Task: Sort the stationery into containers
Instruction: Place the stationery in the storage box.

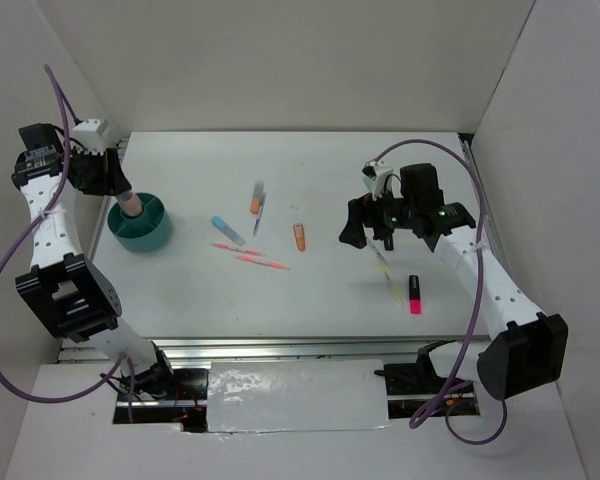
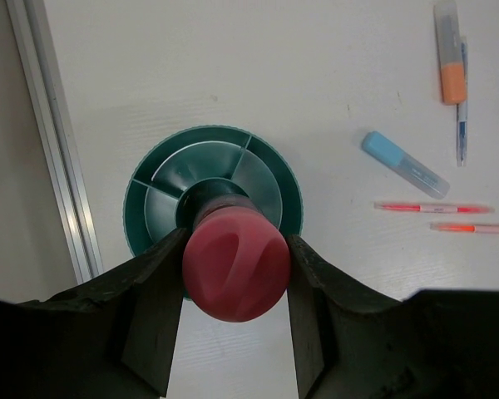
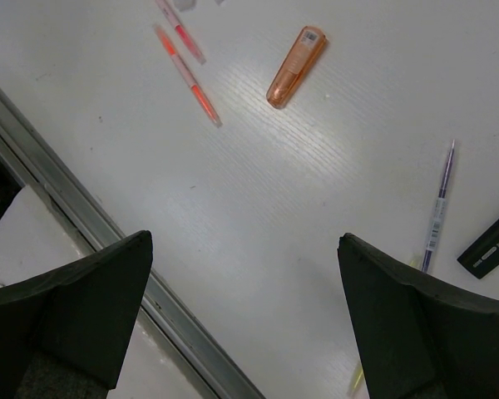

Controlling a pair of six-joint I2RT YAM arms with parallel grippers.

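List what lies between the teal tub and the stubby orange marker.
In the top view, a light blue marker and two thin orange pens lie between the tub and the orange marker.

bright, even light from above on the white tabletop (image 1: 310,190); shadows under the arms are soft and short. a pale glare patch washes the tabletop in the right wrist view. the left claw (image 2: 235,253) and right claw (image 3: 243,249) look dark and blurred near each lens. the pink-capped tube (image 2: 233,283) is slightly soft; pens (image 2: 432,208) further off are sharp.
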